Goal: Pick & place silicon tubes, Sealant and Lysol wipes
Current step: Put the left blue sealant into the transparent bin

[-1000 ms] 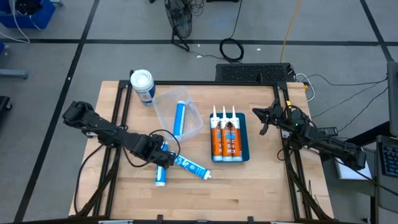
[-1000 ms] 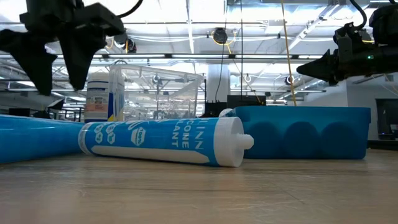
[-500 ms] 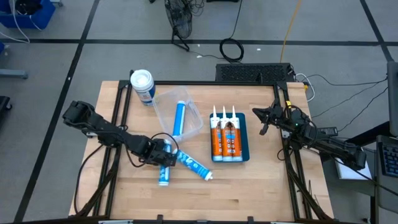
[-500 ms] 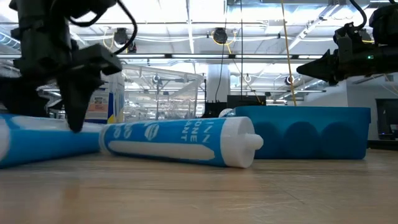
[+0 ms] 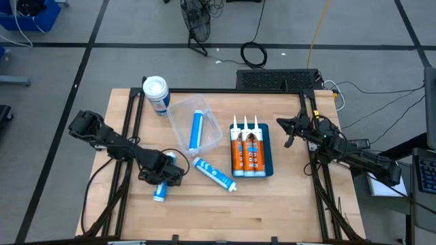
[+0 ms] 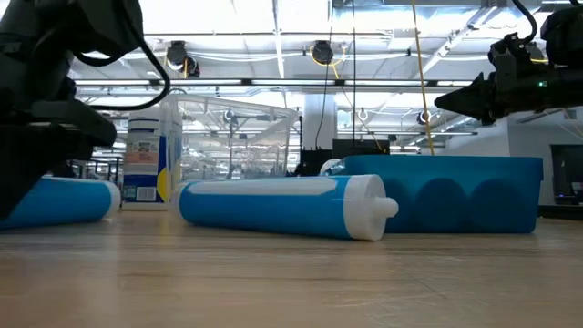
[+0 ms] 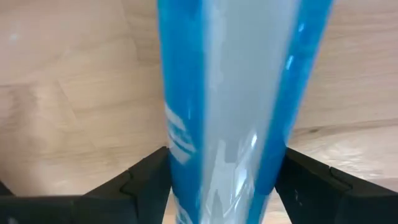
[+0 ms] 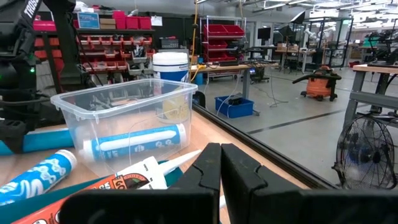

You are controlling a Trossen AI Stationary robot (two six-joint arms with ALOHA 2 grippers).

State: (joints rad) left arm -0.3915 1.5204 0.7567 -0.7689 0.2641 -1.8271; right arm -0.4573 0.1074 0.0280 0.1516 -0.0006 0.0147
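My left gripper (image 5: 163, 174) is shut on a blue silicone tube (image 5: 160, 190) at the near left of the table. It also shows at the left of the low view (image 6: 41, 118). A second blue tube (image 5: 214, 175) lies on its side on the table, to the right of the held one. A third tube (image 5: 197, 131) lies in a clear bin (image 5: 178, 112). The Lysol wipes canister (image 5: 156, 93) stands upright at the far left. My right gripper (image 5: 291, 131) is shut and empty, in the air to the right of the blue tray (image 5: 267, 153). My left gripper pinches the blue tube's round body (image 7: 227, 124) between its two fingers (image 7: 146, 183), about its middle. The fingers point down from above and lie across the tube. The tube lies about level, its underside (image 6: 59, 219) at the table top.
The blue tray holds three orange-and-white sealant cartridges (image 5: 247, 151), nozzles toward the far edge. The clear bin stands between the canister and the tray. Bare wood (image 5: 272, 204) lies along the near edge.
My left gripper has come down over the tube, taken hold and gone toward the table's left edge, taking the tube with it. The second tube has rolled about its length, so its label faces away from the low camera, and has shifted slightly right.
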